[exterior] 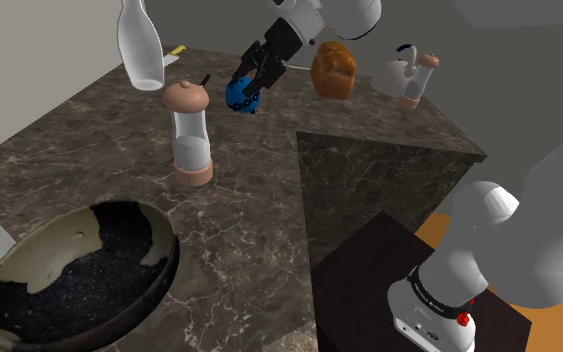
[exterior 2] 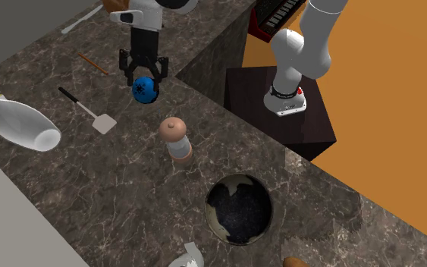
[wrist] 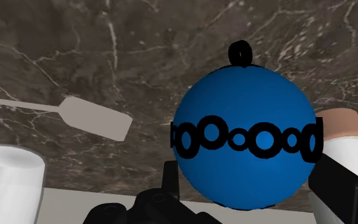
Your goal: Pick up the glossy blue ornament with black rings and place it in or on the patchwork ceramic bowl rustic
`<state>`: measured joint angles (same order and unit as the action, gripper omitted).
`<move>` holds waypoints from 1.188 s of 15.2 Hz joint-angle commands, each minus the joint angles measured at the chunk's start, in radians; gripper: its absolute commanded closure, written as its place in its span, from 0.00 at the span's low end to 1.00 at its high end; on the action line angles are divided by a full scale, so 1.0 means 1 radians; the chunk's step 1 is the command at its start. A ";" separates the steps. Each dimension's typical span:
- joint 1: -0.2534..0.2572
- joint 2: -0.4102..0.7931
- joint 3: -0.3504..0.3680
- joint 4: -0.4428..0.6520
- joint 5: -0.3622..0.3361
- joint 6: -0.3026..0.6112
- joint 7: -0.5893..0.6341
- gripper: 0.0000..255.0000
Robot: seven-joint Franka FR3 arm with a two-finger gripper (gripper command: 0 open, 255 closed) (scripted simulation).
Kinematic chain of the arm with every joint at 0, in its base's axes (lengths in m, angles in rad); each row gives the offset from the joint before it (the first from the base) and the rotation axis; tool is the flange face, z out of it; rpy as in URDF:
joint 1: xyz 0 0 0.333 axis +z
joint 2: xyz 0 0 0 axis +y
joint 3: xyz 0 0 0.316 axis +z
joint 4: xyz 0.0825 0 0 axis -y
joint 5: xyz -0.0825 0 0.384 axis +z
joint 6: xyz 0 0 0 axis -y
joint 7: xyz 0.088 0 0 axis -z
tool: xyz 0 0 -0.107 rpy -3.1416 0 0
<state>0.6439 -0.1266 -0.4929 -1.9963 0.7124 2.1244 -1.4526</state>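
Observation:
My black gripper [exterior: 248, 82] is shut on a glossy blue ornament [exterior: 240, 96] with a band of black rings and a black loop, and holds it in the air above the dark marble counter [exterior: 259, 230]. In the second exterior view the gripper [exterior 2: 145, 76] points down with the ornament [exterior 2: 145, 90] hanging between its fingers. The wrist view has the ornament [wrist: 244, 137] close up between the fingers [wrist: 337, 191]. The bowl [exterior: 157, 240], dark inside with cream patches, sits at the counter's near corner in the shoulder view; it [exterior 2: 221, 220] lies beyond a mill from the gripper.
A pink-topped mill [exterior: 191, 135] stands between ornament and bowl. A white bottle [exterior: 141, 45], a spatula [exterior 2: 98, 114], a bread loaf [exterior: 334, 70], a teapot [exterior: 397, 72] and a second mill [exterior: 419, 80] are on the counter. The counter drops off beside the dark stand [exterior: 369, 270].

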 commanded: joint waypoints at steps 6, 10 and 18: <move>-0.003 -0.011 0.003 0.075 -0.037 -0.065 0.065 1.00; -0.005 -0.012 0.003 0.124 -0.052 -0.104 0.097 1.00; 0.020 -0.075 0.061 0.097 -0.101 -0.074 0.195 1.00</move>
<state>0.6565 -0.1754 -0.4512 -1.8712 0.6260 2.0281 -1.2808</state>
